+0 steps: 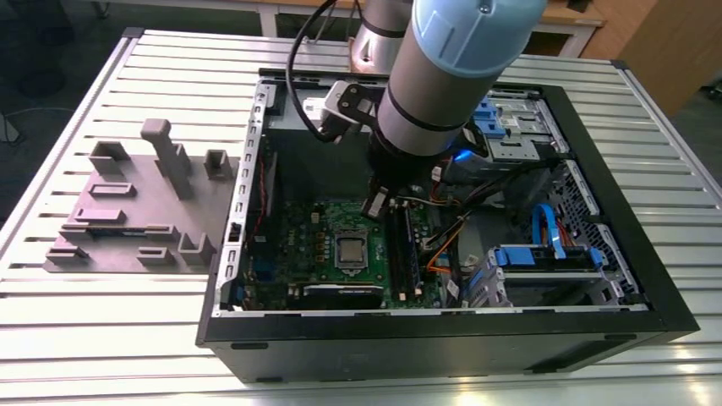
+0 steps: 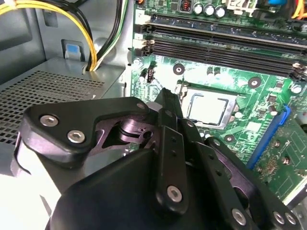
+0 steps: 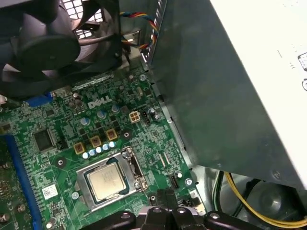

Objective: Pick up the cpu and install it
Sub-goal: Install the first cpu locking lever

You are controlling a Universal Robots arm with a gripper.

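Open computer case (image 1: 451, 347) walled in the fingers (image 3: 164, 195) on every side, the arm (image 1: 451, 76) rising above them and the green motherboard (image 3: 57, 158) lying flat beneath. Gripper (image 3: 165, 197) hung low over the board, fingers closed against each other with nothing held between them. The cpu (image 3: 108, 184) sat silver face up in its socket (image 3: 82, 184) on the board, near the fingertips but lower and off to one side, clear of them and untouched.
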